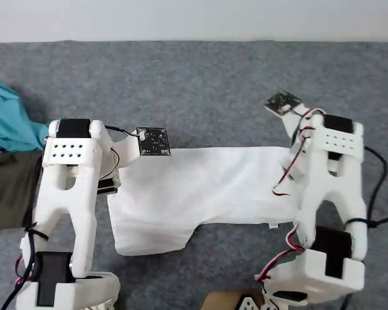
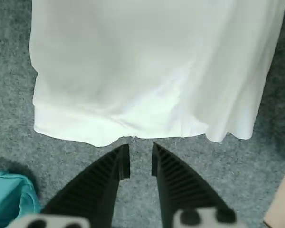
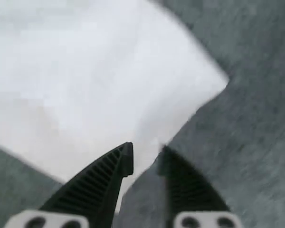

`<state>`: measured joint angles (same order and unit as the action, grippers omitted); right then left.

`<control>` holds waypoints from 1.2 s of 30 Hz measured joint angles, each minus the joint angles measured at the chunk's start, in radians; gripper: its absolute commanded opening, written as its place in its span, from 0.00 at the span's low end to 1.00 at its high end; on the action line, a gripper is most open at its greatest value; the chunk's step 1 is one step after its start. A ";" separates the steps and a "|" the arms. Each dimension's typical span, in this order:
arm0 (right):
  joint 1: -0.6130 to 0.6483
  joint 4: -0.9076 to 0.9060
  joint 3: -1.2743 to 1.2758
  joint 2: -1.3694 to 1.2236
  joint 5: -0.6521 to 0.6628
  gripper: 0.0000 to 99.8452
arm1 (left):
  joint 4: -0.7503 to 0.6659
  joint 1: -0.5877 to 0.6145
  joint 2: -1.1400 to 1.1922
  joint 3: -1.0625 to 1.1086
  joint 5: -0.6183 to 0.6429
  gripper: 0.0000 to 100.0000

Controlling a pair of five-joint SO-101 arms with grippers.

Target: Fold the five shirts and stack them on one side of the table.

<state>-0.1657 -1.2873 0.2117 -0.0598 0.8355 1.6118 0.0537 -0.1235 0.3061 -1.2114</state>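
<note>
Shirt (image 1: pixel 207 187), white, lies spread flat on the grey table (image 1: pixel 200 84) between my arms. My left gripper (image 2: pixel 140 159), narrowly parted and empty, hovers just off its edge. My right gripper (image 3: pixel 146 161), also slightly parted, grips nothing above a corner. The high view adds a teal shirt (image 1: pixel 6 123) and a dark shirt (image 1: pixel 10 187) beside my left arm.

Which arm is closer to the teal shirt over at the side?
Left. The left arm stands close beside the teal shirt, at one end of the white shirt; the right arm is at the white shirt's opposite end, farther away.
</note>
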 measured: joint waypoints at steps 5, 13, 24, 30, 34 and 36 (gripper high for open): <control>0.031 0.086 -0.003 -0.115 -0.002 0.01 | -0.002 0.000 0.000 0.000 0.002 0.08; 0.005 0.203 -0.068 -0.333 -0.002 0.01 | -0.005 0.012 0.000 0.000 0.026 0.08; 0.057 0.002 -0.402 -0.367 -0.032 0.01 | -0.003 0.018 0.000 0.000 0.040 0.08; 0.097 -0.018 -0.417 -0.437 -0.035 0.01 | -0.003 0.018 0.000 0.000 0.040 0.02; 0.089 -0.028 -0.417 -0.508 -0.040 0.01 | -0.003 0.018 0.000 -0.003 0.040 0.01; 0.100 -0.081 -0.445 -0.508 -0.069 0.01 | 0.002 0.018 0.000 -0.023 0.064 0.01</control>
<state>-0.0660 -1.3686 -0.2332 -0.5677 0.7664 1.6134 0.0721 -0.1235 0.2831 -1.1469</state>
